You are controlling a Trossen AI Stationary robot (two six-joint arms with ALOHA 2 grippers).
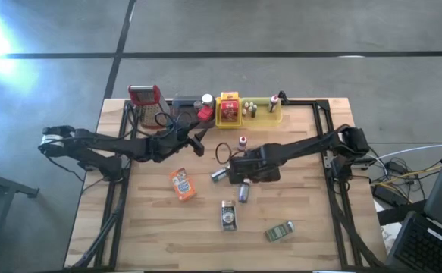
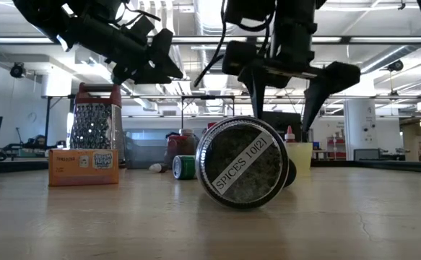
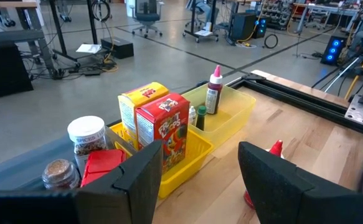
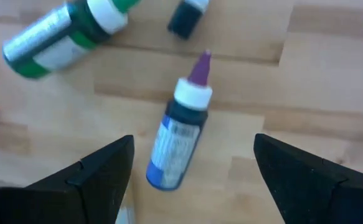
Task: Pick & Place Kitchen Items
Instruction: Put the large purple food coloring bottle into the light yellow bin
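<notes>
Spice jar [image 2: 243, 172] lies on the bench [image 1: 311, 189]; just beyond it the right pincer [image 4: 190, 158] hangs spread above a purple-tipped bottle [image 4: 179, 134]; left pincer [image 3: 197, 171] spread near the yellow tray [image 3: 231, 115].

Setting: robotics lab or workshop, open-plan, industrial.
- Floor: bare grey concrete [image 1: 281, 30] with dark seam lines, all round the table [image 1: 205, 227].
- Table: pale wood top in a black metal frame [image 1: 323, 102], two dark robot arms mounted at its sides.
- Ceiling: exposed beams and pipes [image 2: 383, 14] with strip lighting.
- Background furniture: rolling office chair [image 3: 147, 12], workbenches, metal stands.
- Equipment: computer tower with blue lights [image 3: 337, 50], loose cables [image 3: 269, 41] on the floor, a laptop [image 1: 433, 243] beside the table.
</notes>
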